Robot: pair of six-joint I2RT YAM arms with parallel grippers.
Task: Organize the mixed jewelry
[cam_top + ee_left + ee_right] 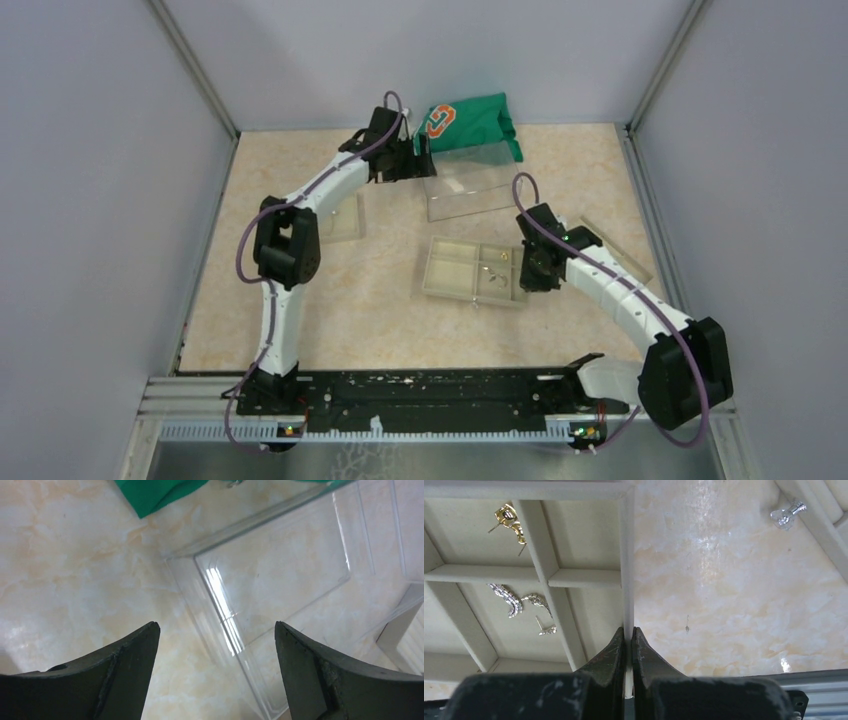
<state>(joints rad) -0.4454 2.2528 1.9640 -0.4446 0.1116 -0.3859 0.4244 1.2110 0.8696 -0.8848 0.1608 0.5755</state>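
The mixed jewelry lies partly in a cream compartmented tray (446, 268): a gold earring pair (509, 519) in one cell, silvery curved earrings (510, 600) and a small stud (546, 628) in the cell below. One clear crystal knob shows to the right. My right gripper (628, 629) is shut on the tray's right wall (626, 555), and it shows at the tray's right end (527, 272). My left gripper (216, 630) hangs open with nothing between its fingers, over the corner of a clear plastic box (280, 575), at the back (425, 165).
A green cloth with an orange logo (470, 122) lies behind the clear box (470, 195). Another pale tray (340, 215) sits under the left arm. A further one (615, 250) lies to the right, the crystal knob fixed to its side.
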